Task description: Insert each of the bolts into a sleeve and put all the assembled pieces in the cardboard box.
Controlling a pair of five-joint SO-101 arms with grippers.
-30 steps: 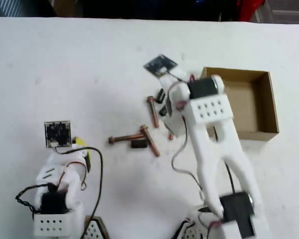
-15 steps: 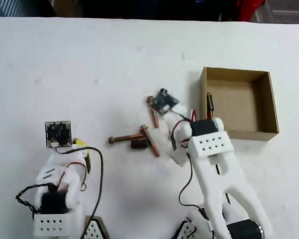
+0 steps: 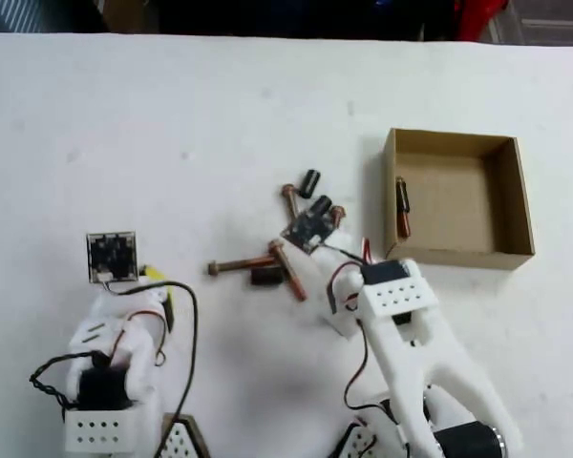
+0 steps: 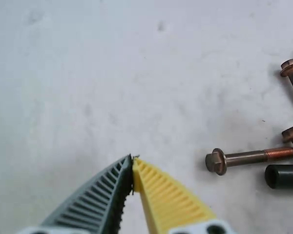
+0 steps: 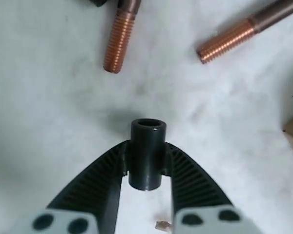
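The right gripper (image 5: 146, 146) has drawn back from the cardboard box (image 3: 512, 205), leaving 1 bolt piece (image 3: 401, 207), seemingly sleeved, inside. It now pinches a black sleeve (image 5: 147, 129) near the loose bolts (image 3: 244, 265). The left gripper (image 4: 132, 165) is pressed together, empty. Several assemblies likely remain.

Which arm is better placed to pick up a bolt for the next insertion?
Left. The left claw is shut and empty, with a loose bolt lying near it; the right claw grips a black sleeve.
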